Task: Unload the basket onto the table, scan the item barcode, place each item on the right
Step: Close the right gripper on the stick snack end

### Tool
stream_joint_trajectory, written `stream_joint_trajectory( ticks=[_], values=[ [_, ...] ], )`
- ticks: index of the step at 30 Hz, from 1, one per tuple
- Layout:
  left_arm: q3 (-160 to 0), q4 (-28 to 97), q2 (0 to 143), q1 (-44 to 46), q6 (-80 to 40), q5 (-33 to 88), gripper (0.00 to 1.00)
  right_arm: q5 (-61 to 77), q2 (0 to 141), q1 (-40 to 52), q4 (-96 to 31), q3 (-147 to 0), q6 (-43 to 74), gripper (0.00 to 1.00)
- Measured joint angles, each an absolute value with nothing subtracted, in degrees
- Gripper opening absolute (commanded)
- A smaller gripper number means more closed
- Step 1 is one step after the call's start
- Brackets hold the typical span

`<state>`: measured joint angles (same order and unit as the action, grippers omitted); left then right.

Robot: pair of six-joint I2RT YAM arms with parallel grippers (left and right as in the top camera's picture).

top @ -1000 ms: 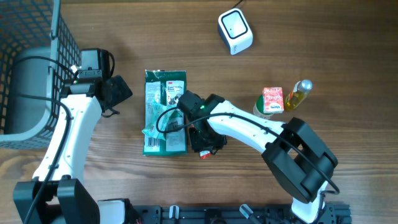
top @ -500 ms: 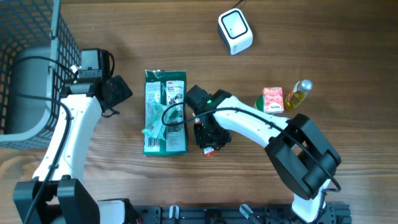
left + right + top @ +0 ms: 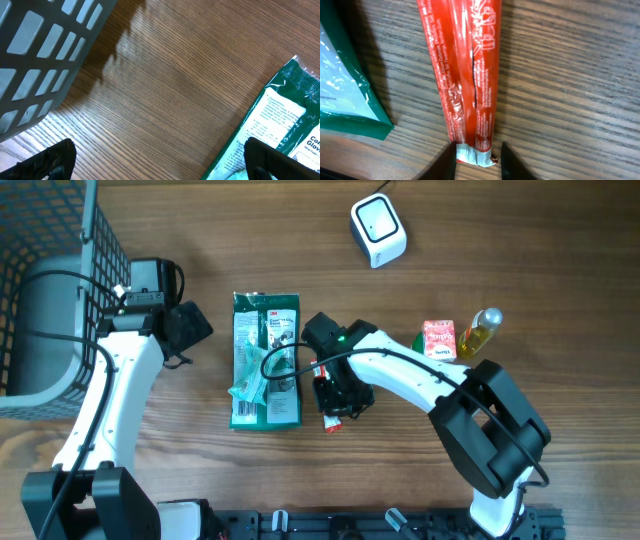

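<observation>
Left gripper (image 3: 162, 162): we see its two dark fingertips (image 3: 50, 159) at the bottom corners of the left wrist view, spread wide. Only bare wood and part of the green package lie between them, so the hand is fully parted and empty.

Right gripper (image 3: 476, 161): it points straight down onto the table (image 3: 500, 240). Its two fingers (image 3: 447, 160) flank the sealed end of the red packet (image 3: 467, 65) with little room to spare. One finger meets the packet's edge and the other seems a sliver away. We cannot tell whether the hand has a firm hold on it.

Red packet: this is the task's item, a long narrow sachet lying flat on the wood just to the right of the green package (image 3: 265, 360). In the overhead view the right gripper covers most of it, and only a little red shows above and below the fingers.

Green package: a flat printed bag lying between the two grippers. One of its corners reaches into each wrist view.

Scanner (image 3: 378, 230): a small white box at the far edge of the table, well apart from the red packet.

Basket (image 3: 100, 240): a grey slatted bin at the table's far left corner, beside the left arm.

Other goods: a pink carton (image 3: 438, 340) and a bottle (image 3: 482, 332) of yellow liquid stand just beside each other, behind the right arm.
</observation>
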<state>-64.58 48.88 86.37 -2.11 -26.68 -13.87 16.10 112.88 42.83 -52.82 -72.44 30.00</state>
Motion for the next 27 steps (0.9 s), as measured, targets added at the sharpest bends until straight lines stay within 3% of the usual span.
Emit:
stream_joint_trajectory(
  ticks=[10,14,19,23,27],
  values=[
    [-64.58,48.88,86.37,-2.11,-26.68,-13.85,1.00,15.99,112.16,42.78,-55.29,-73.28,32.38,0.24],
    [-64.58,48.88,86.37,-2.11,-26.68,-13.85,1.00,14.96,112.14,43.33,-55.81,-73.28,34.39,0.48],
    [-64.58,48.88,86.37,-2.11,-26.68,-13.85,1.00,14.24,112.14,45.41,-55.81,-73.28,36.64,0.46],
    [-64.58,48.88,86.37,-2.11,-26.68,-13.85,1.00,13.43,112.14,45.45,-54.76,-73.23,38.09,0.36],
    [-64.58,48.88,86.37,-2.11,-26.68,-13.87,1.00,12.97,112.14,45.45,-54.78,-73.10,38.81,0.34]
  ],
)
